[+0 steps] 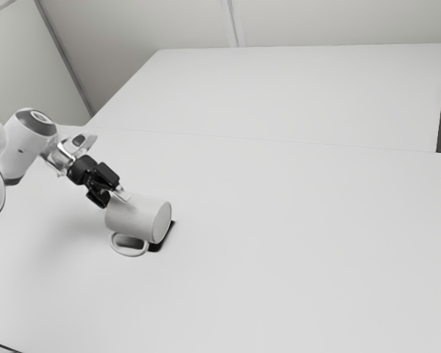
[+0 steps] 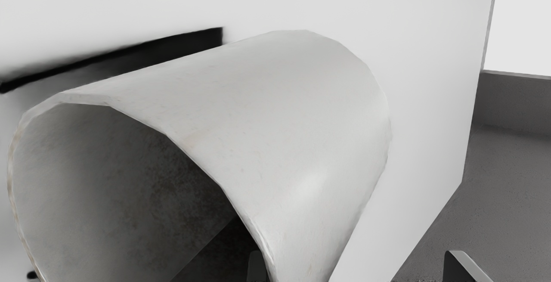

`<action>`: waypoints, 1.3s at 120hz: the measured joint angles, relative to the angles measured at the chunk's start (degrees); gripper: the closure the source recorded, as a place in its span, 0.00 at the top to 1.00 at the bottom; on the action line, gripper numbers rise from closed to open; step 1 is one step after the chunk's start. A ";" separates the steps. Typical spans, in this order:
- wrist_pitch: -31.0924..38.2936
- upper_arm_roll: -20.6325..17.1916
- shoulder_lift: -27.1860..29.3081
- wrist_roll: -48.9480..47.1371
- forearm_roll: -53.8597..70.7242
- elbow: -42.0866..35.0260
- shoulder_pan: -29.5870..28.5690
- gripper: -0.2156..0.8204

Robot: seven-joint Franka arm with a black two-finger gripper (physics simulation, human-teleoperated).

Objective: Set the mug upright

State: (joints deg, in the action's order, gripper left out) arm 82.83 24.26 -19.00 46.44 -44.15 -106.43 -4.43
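Note:
In the exterior view my black gripper (image 1: 119, 194) reaches the mouth end of the white mug (image 1: 136, 217) from the exterior view's left. The mug lies on its side, its closed base facing the exterior view's right and its handle (image 1: 128, 254) toward the front edge of that view. The wrist view looks partly into the hollow mug (image 2: 275, 122). There the gripper (image 2: 359, 267) stands open, fingers wide apart: one fingertip (image 2: 257, 264) is at the mouth, inside the rim, the other (image 2: 465, 267) outside, with the mug's wall between. The outer one does not touch the wall.
The white table (image 1: 294, 243) extends around the mug, with a dark shadow beside its base. A further white surface (image 1: 294, 92) lies behind. Past the table's edge, grey floor (image 2: 508, 187) appears in the wrist view. A thin dark line crosses the exterior view's lower left corner.

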 joint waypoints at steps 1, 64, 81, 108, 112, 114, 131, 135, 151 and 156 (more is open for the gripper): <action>-0.01 -0.01 0.08 0.00 0.00 0.01 0.11 0.59; 0.51 -3.30 1.43 -2.69 0.02 0.63 2.76 0.26; 0.73 -3.34 1.62 -3.49 0.07 0.81 2.68 0.13; 0.84 -3.31 2.19 -4.45 0.70 1.08 2.67 0.06; 0.85 -3.32 2.68 -4.65 0.89 1.11 2.68 0.06; 0.86 -3.33 2.97 -4.74 1.09 1.11 2.68 0.06; 2.16 -3.41 6.20 -5.70 3.82 1.02 3.55 0.04; 3.09 -3.59 7.39 -5.91 5.27 0.80 4.07 0.04; 8.13 -7.06 13.76 -7.56 14.64 -2.02 5.57 0.04; 9.99 -8.58 15.55 -8.25 18.04 -3.39 5.94 0.04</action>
State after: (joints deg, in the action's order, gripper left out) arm 92.82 15.67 -3.45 38.19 -26.10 -109.82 1.51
